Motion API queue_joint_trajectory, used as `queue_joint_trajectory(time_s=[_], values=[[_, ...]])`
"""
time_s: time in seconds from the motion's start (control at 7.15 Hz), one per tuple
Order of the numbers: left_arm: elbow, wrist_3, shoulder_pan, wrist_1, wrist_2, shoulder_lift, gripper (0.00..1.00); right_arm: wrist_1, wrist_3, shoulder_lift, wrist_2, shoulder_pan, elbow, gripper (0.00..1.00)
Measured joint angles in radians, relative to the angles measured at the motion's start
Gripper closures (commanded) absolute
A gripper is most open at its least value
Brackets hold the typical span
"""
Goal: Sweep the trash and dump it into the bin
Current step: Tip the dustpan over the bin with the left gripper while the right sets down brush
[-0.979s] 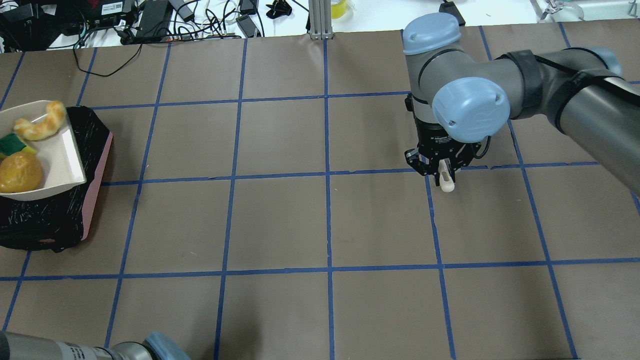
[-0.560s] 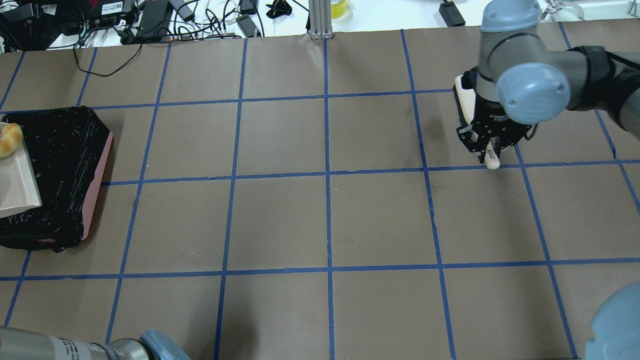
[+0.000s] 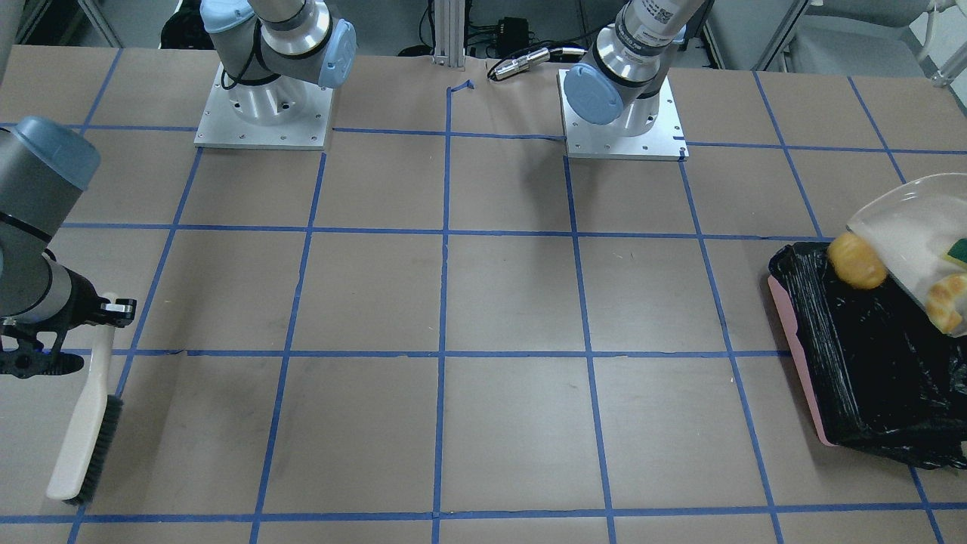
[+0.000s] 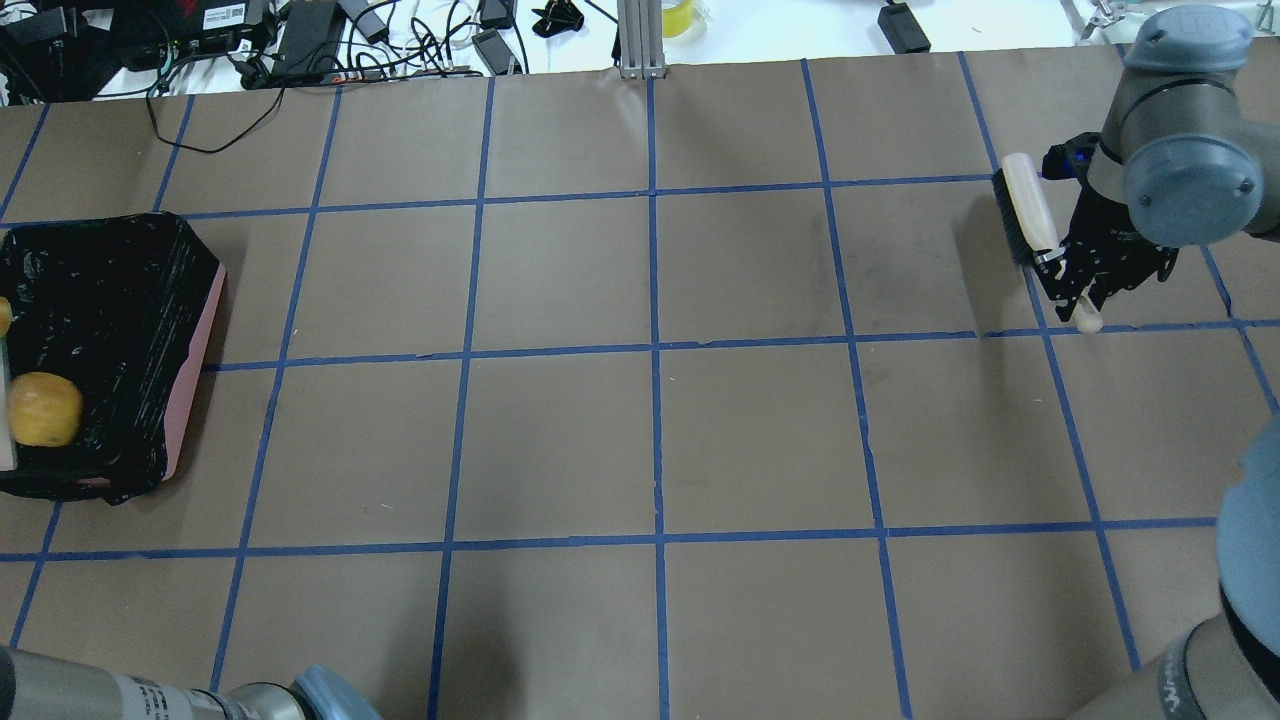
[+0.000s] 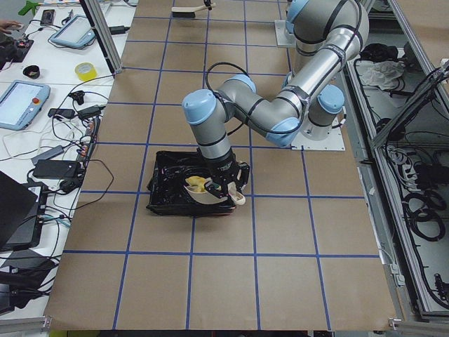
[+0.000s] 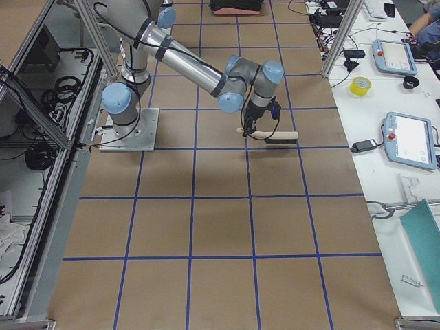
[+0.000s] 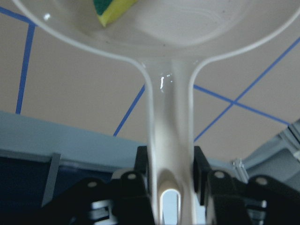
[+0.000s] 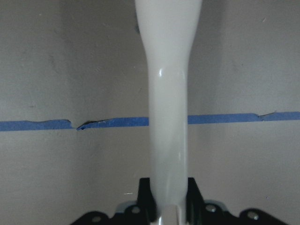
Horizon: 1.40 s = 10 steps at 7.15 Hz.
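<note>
Mia: What is standing on that big brown table?
Sam: The bin is sitting at the table's edge on the robot's left side. It is pink, with a shiny black bag in it.
Mia: And the white thing over it?
Sam: That is the dustpan. The left gripper is squeezing its handle tight from both sides. It is holding the pan tilted, with the lip pointing down over the bag.
Mia: Where is the brush?
Sam: Way over toward the table's other end, well apart from the bin. The right gripper is clamping its handle. I think it is not needed right now.
Mia: Is the trash going in?
Sam: The potato lump is at the pan's lip, right over the bag. It is looking blurry, so I am guessing it is rolling off. The croissant piece and the sponge wedge are lying in the pan.
Mia: How should the robot be doing this?
Sam: I think it should be tipping the pan steeper, but slowly. It should be holding the lip over the middle of the bag, not over the pink rim. Then nothing is bouncing out onto the table. The sponge is light, so it may be needing the steepest tilt.
</note>
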Motion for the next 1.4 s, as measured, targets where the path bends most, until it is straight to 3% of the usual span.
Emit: queue_joint_trajectory(time_s=[0.28,0.56,0.7,0.84,0.98,1.4], values=[[-0.004,0.01,-0.09,0.053,0.176,0.003,1.0,-0.018,-0.013,0.02,0.0,-0.004,-0.001,1.0],[-0.039,0.013,-0.163,0.141,0.257,0.019,1.0,-0.027,-0.018,0.029,0.0,-0.005,-0.001,1.0],[-0.077,0.012,-0.226,0.204,0.318,0.039,1.0,-0.031,-0.018,0.03,0.0,-0.005,-0.001,0.46],[-0.115,0.012,-0.274,0.263,0.367,0.055,1.0,-0.033,-0.018,0.03,-0.002,-0.005,-0.001,0.19],[-0.149,0.012,-0.298,0.313,0.395,0.066,1.0,-0.035,-0.015,0.031,-0.002,-0.005,-0.001,0.0],[-0.25,0.012,-0.312,0.454,0.426,0.078,1.0,-0.035,-0.008,0.025,-0.002,-0.005,-0.008,0.0]])
